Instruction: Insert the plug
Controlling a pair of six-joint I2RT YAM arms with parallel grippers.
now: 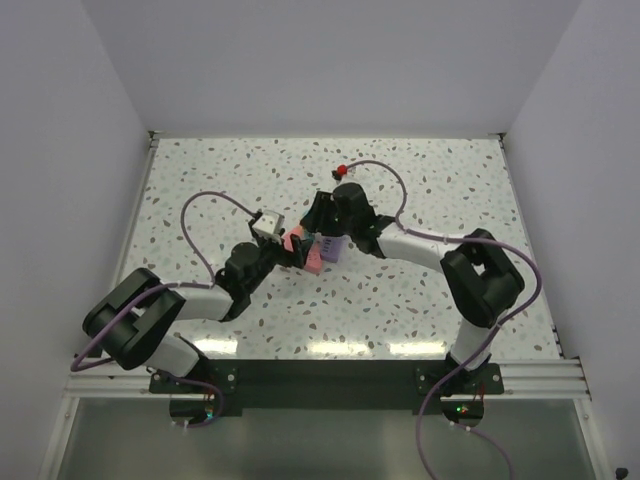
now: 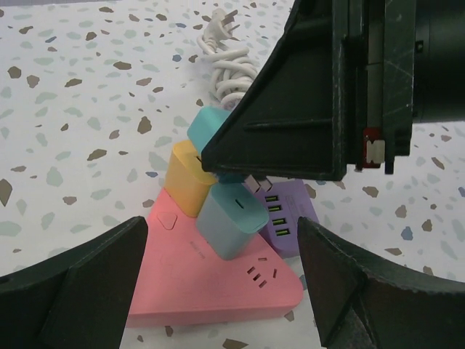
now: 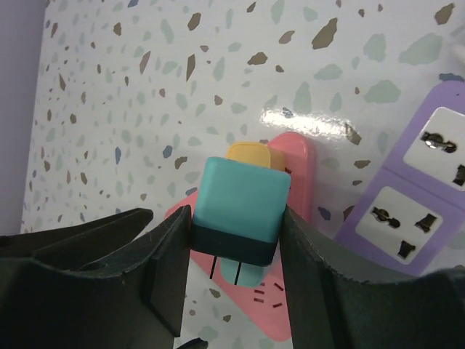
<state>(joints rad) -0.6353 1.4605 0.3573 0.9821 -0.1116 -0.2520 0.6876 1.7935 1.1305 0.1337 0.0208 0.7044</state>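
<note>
Teal plug (image 3: 238, 207) is pinched in the right claw (image 3: 238, 247), one finger on each side of it. It sits right over the pink power strip (image 3: 294, 163), near the middle of the tabletop (image 1: 420, 300). Its short body runs prongs to back, with two thin prongs sticking out of the dark face and aimed at the pink strip. Can't tell if the tips are in the slots.

The right wrist view only gives a sliver of the yellow adapter (image 3: 247, 153) behind it, plus the sockets on the purple power strip (image 3: 429, 182). The left wrist view adds more: a pale blue adapter (image 2: 232, 218) seated in the pink strip beside the yellow one, and a coiled white cable (image 2: 229, 73) further back. The left claw (image 2: 225, 291) is spread wide with nothing in it, either side of the pink strip's near corner.
</note>
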